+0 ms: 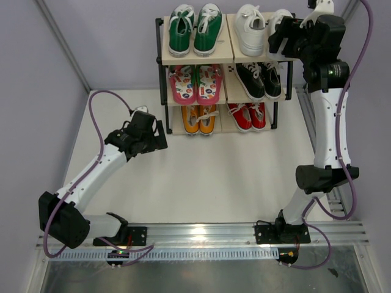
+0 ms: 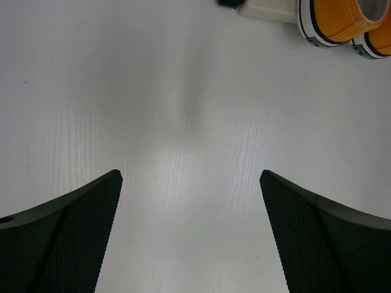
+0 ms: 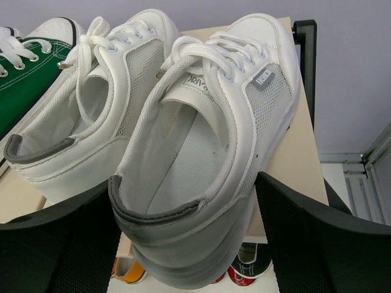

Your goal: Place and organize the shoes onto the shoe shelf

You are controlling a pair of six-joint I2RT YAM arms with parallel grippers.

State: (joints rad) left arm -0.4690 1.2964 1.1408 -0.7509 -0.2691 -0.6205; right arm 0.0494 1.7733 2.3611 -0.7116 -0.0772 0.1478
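The shoe shelf [image 1: 226,58] stands at the back. White sneakers [image 1: 250,29] sit on its top tier at the right, pink flip-flops [image 1: 197,84] on the middle left, orange sneakers [image 1: 200,118] on the bottom left. My right gripper [image 1: 285,35] is open, its jaws either side of the heel of the right white sneaker [image 3: 208,140]. That heel overhangs the top board [image 3: 300,160]. The other white sneaker [image 3: 104,104] lies beside it. My left gripper [image 1: 160,139] is open and empty over bare table, left of the shelf. Orange sneaker heels [image 2: 342,21] show in the left wrist view.
Green sneakers [image 1: 195,27] fill the top tier's left half, black sneakers [image 1: 260,79] the middle right, red sneakers [image 1: 247,116] the bottom right. Walls close in at the left and back. A metal rail [image 1: 330,140] runs along the right.
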